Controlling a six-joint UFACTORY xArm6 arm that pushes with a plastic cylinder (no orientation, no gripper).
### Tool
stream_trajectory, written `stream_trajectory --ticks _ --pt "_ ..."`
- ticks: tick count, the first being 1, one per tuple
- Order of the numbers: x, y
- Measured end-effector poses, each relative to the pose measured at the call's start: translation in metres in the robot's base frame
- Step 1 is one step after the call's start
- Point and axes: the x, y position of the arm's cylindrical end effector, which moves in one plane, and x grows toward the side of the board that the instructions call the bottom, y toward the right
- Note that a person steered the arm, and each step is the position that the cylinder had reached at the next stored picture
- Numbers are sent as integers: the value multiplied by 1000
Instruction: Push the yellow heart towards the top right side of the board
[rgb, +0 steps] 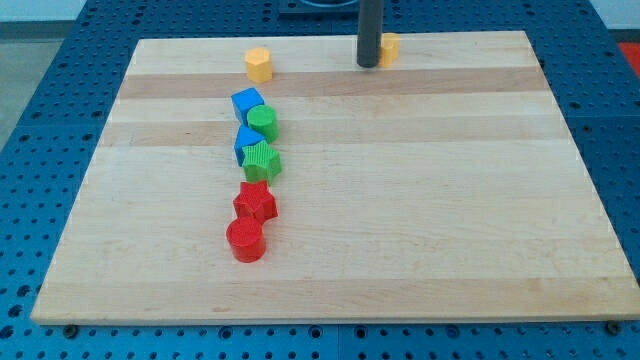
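A yellow block (389, 48), partly hidden by the rod so its shape is unclear, sits near the top edge of the wooden board (420, 200), right of centre. My tip (368, 65) rests on the board just left of this block, touching or nearly touching its left side. A second yellow block (259, 64), roughly hexagonal, sits further left along the top edge, apart from the tip.
A column of blocks runs down the board's left-centre: a blue block (246, 102), a green cylinder (264, 122), another blue block (244, 141), a green star (262, 160), a red star (255, 202) and a red cylinder (245, 240).
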Motion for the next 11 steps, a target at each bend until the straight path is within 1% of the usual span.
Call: stream_trajectory --ticks 3,5,8,9,10,11 --pt "-22 -1" --pt "-27 1" --pt "-31 61" --pt "-33 99" --pt "-38 98" --pt "-59 53"
